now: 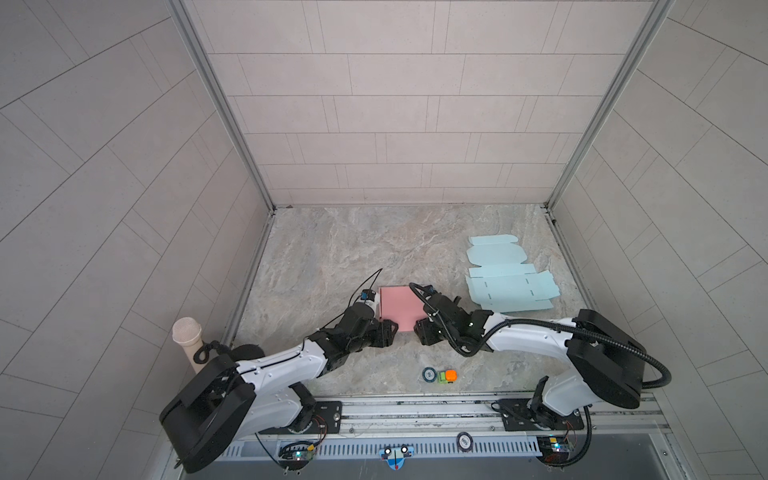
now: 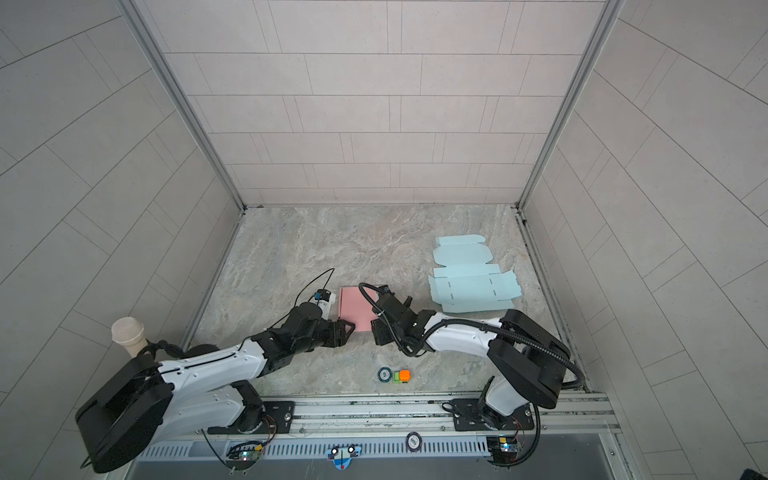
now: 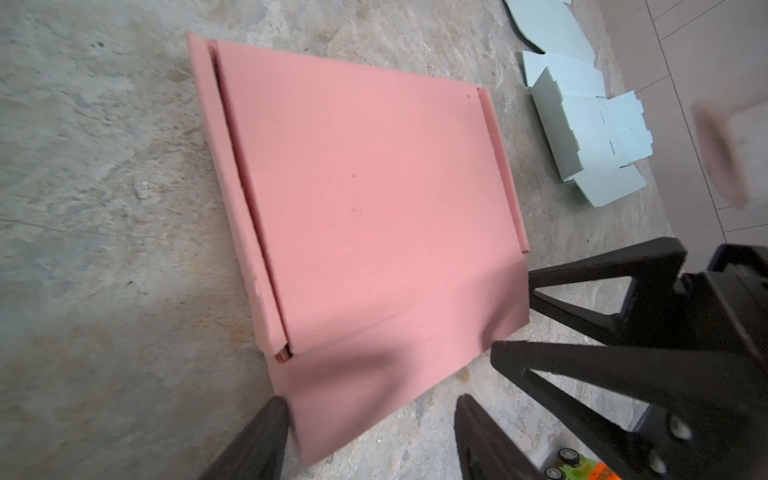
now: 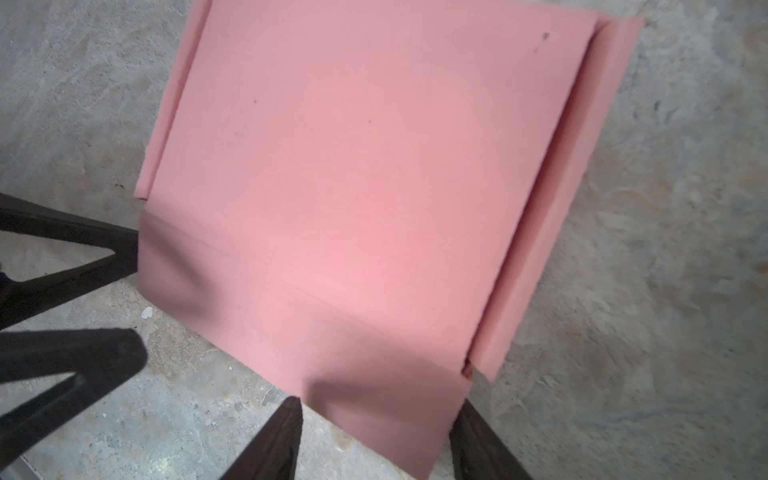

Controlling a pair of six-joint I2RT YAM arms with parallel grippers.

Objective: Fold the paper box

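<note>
Jaws parted and clamping nothing, the left gripper (image 3: 372, 401) and right gripper (image 4: 378, 403) straddle the near corners of the pink paper box (image 1: 399, 305), folded up on the table (image 1: 332, 249), side walls raised, lid down, front flap yet to be tucked.

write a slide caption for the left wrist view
Left claw and right claw open at the near flap of the pink paper box, blue blanks nearby.

A robotics lab test cell; pale tile-patterned panels (image 1: 415, 104) on aluminium posts (image 1: 222, 108) enclose a marble-look surface (image 1: 332, 249) on three sides; left arm (image 1: 282, 365) and right arm (image 1: 532, 332) are bolted to a near rail (image 1: 415, 409); a microphone (image 1: 187, 332) stands near left.
</note>
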